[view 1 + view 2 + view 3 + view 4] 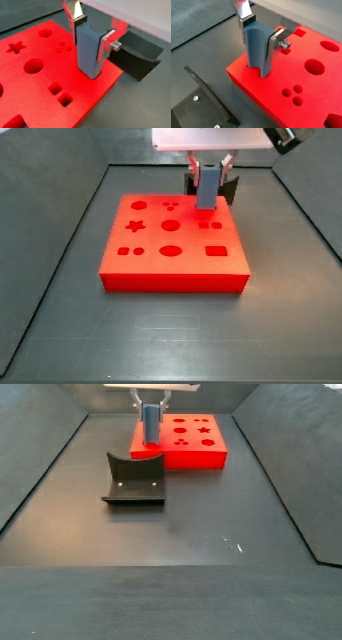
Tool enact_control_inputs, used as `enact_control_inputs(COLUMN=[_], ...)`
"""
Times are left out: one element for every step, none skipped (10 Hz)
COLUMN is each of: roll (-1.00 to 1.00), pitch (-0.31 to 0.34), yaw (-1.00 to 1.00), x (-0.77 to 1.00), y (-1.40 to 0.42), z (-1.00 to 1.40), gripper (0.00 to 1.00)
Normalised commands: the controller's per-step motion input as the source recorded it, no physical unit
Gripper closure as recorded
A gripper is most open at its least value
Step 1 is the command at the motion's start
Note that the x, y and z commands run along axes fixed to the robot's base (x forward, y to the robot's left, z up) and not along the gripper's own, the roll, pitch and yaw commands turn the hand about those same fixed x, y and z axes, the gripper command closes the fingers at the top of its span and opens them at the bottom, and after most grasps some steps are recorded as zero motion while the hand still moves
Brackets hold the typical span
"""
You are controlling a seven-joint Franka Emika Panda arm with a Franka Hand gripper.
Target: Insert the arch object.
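My gripper is shut on an upright blue-grey bar with a rounded groove down one side. The silver fingers clamp its upper part, as also shows in a wrist view. The bar's lower end is at the top face of the flat red board, near the edge beside the fixture. I cannot tell if it touches. In a side view the gripper holds the bar over the board's far right part. No small dark charcoal arch object shows in any view.
The dark L-shaped fixture stands on the floor just beside the board; it also shows in both wrist views. The board has star, hexagon, round and square holes. Dark walls bound the floor.
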Motion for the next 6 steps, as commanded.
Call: enact_control_inputs(roll=[-0.03, 0.00, 0.00, 0.00, 0.00, 0.00], pitch=[-0.043, -0.026, -0.020, -0.014, -0.021, -0.039], yaw=[0.00, 0.00, 0.00, 0.00, 0.00, 0.00], x=[0.11, 0.09, 0.11, 0.07, 0.05, 0.05], y=[-0.03, -0.02, -0.03, 0.00, 0.00, 0.00], z=[-0.37, -0.35, -0.30, -0.29, -0.29, -0.32], gripper=[1.00, 1.00, 1.00, 1.00, 1.00, 1.00])
